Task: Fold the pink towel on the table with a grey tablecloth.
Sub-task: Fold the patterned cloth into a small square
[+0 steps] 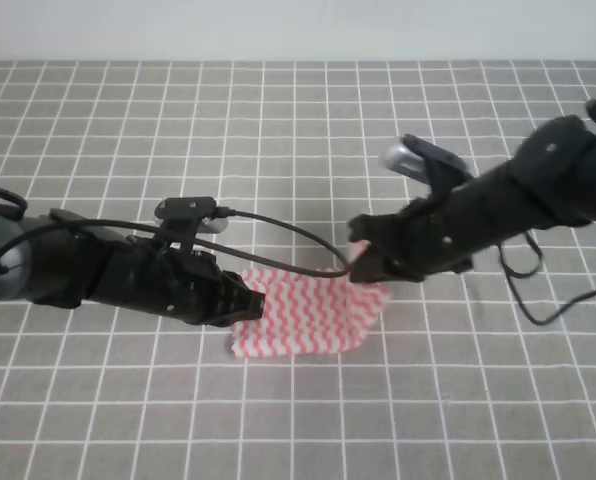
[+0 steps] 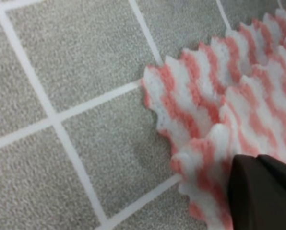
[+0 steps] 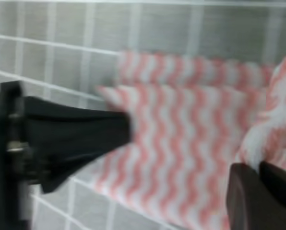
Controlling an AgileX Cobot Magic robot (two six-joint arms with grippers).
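With the pink towel (image 1: pixel 308 312) lying mid-table on the grey tablecloth (image 1: pixel 278 120), the left gripper (image 1: pixel 250 305) pinching its 9 o'clock edge and the right gripper (image 1: pixel 363 262) pinching its lifted 2 o'clock corner, the left should stay nearly still while the right carries its corner left over the towel to fold it.

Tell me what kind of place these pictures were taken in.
Probably a robot test bench or lab tabletop, not a home. A grey tablecloth with a white grid covers the whole surface, two black arms work over it with cables trailing, and the only item is a pink towel.
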